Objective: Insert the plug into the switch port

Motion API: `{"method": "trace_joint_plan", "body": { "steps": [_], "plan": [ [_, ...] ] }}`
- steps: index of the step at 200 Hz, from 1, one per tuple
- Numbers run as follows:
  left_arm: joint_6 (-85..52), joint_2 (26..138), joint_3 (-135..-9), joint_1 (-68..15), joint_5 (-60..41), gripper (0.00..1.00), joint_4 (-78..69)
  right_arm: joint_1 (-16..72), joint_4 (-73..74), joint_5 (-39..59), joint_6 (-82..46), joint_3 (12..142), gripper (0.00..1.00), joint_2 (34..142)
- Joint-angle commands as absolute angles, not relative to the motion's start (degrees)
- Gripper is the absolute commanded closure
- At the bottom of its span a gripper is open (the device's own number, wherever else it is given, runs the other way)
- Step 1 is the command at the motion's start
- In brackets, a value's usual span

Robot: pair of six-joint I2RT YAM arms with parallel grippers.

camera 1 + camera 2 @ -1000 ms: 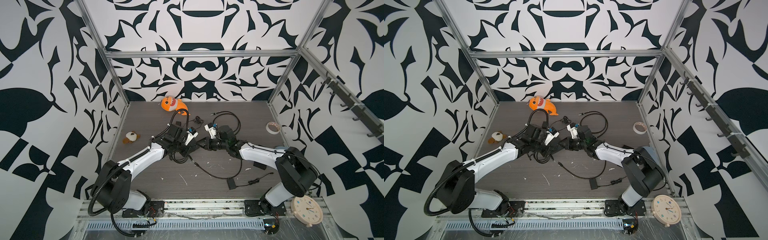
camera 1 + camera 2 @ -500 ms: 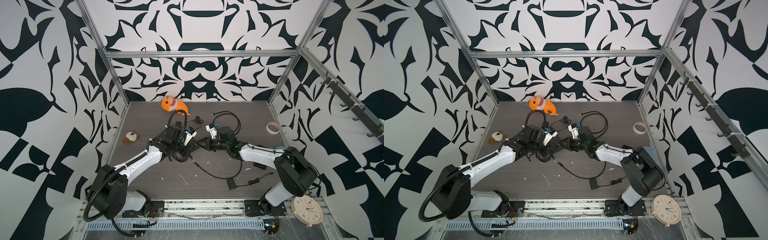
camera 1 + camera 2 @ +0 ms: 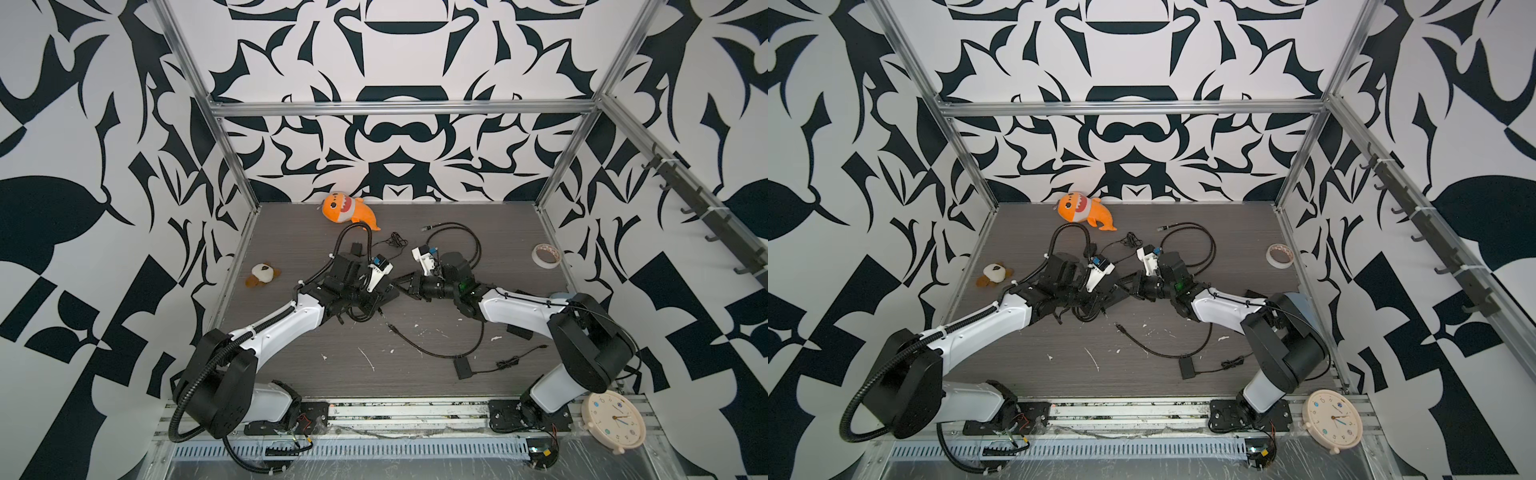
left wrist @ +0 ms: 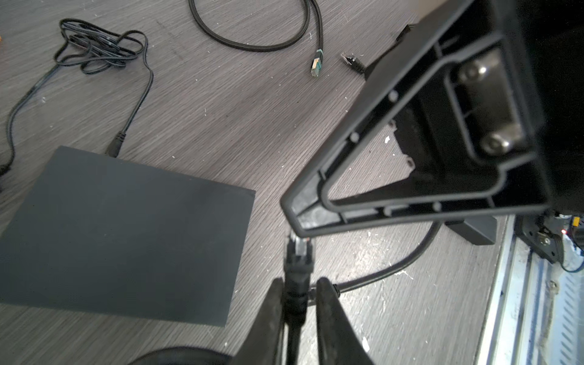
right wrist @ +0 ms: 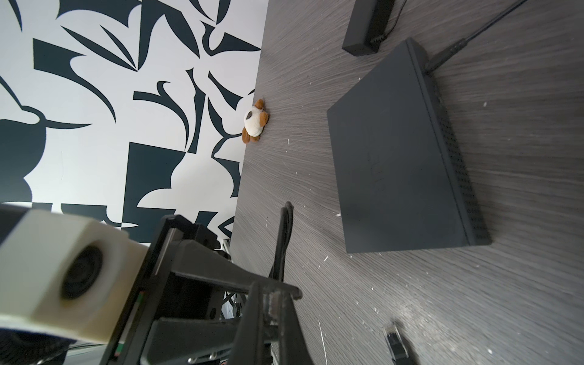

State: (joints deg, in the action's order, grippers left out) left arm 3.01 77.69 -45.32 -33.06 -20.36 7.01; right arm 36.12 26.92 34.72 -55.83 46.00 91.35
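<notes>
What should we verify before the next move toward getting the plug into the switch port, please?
1. Plug lies between the fingers of the left gripper: ok.
2. Left gripper clamps the plug firmly: cannot tell; the fingers flank it closely.
3. Right gripper shut: ok; its tip meets the plug's head, but a pinch cannot be confirmed.
4. Switch lies flat on the table: ok.
5. Port faces the plug: cannot tell; no view shows the ports.
6. Plug aimed at the switch: not ok; it sits beside the switch, pointing along its edge.
</notes>
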Motion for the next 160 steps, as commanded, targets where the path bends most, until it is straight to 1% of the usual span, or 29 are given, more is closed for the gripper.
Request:
{"method": "trace_joint_plan", "body": {
  "steps": [1,44,67,114,160],
  "plan": [
    [1.58,75.21,-43.61,-32.22,-22.02,0.76,4.22,35.9,30.8,35.68,-56.52,45.62,1.0,90.99],
    [0.84,73.87,-41.95,-31.21,-23.53,0.76,2.65,35.9,33.18,36.2,-58.06,45.31,1.0,91.66],
    [-0.13,73.8,-40.8,-30.59,-24.62,0.8,0.96,35.73,35.43,36.81,-59.69,45.09,1.0,92.19],
    [-1.05,73.69,-39.16,-29.89,-25.23,0.81,-1.17,35.44,38.27,37.35,-62.11,44.54,1.0,92.77],
    [-1.81,73.48,-38.03,-28.84,-26.61,0.87,-2.97,35.48,38.17,37.44,-62.41,44.82,1.0,92.81]
  ]
}}
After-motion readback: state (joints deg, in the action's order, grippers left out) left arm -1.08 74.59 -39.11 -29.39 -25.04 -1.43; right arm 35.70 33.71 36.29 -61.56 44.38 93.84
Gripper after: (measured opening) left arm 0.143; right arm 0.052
